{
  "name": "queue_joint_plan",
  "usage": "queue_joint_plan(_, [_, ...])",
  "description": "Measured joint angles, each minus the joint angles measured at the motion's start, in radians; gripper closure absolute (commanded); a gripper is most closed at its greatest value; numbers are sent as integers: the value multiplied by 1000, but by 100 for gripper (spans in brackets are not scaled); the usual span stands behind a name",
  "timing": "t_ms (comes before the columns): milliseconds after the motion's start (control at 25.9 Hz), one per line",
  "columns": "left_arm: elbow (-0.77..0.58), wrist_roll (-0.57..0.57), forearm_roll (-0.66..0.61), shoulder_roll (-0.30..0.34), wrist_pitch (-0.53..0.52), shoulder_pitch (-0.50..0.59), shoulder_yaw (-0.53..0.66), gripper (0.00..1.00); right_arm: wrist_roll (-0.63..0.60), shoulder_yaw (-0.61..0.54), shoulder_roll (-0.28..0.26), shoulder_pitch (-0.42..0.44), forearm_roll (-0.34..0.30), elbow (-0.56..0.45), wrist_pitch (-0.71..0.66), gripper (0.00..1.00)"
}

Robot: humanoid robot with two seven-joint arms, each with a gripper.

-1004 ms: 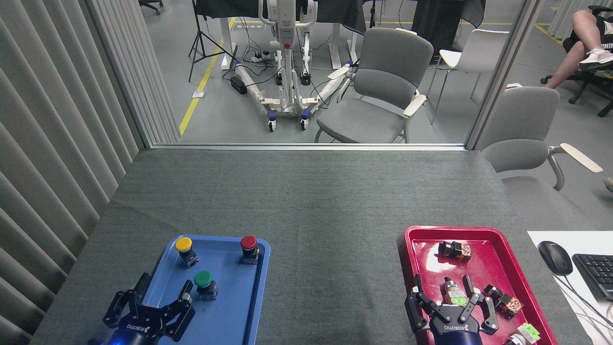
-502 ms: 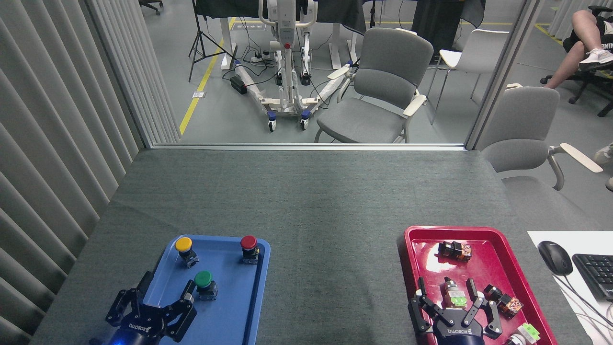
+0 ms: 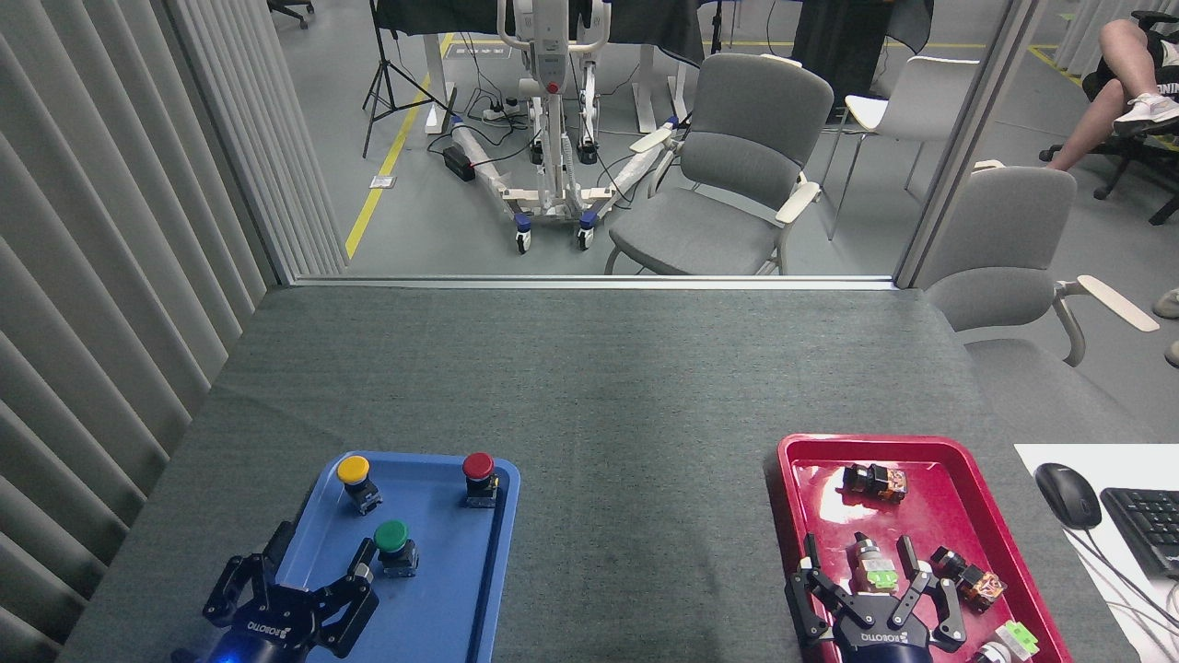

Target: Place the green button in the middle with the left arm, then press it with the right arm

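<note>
The green button (image 3: 392, 542) stands upright in the blue tray (image 3: 442, 599), near its middle. My left gripper (image 3: 322, 550), with its blue light, hovers open over the tray's near left part; its right finger (image 3: 360, 558) sits just left of the green button, apart from it or barely touching, I cannot tell which. My right gripper (image 3: 857, 552) is open low over the red tray (image 3: 930, 451), with a small grey-and-green part (image 3: 872, 570) lying between its fingers. The middle (image 3: 636, 516) is bare grey cloth between the two trays.
A yellow button (image 3: 354, 477) and a red button (image 3: 478, 472) stand at the back of the blue tray. Several small switch parts (image 3: 875, 480) lie in the red tray. A mouse (image 3: 1067, 494) and keyboard (image 3: 1147, 525) sit at the right edge.
Over the second, the left gripper crept slightly forward toward the green button, and the right gripper sank a little toward the near edge. Since half a second ago nothing has visibly moved.
</note>
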Motion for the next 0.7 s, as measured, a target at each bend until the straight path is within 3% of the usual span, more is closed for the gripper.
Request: queue_joint_plan(695, [29, 3, 1, 29, 33, 7, -30, 1, 3, 1, 2, -1, 0, -1, -10, 0])
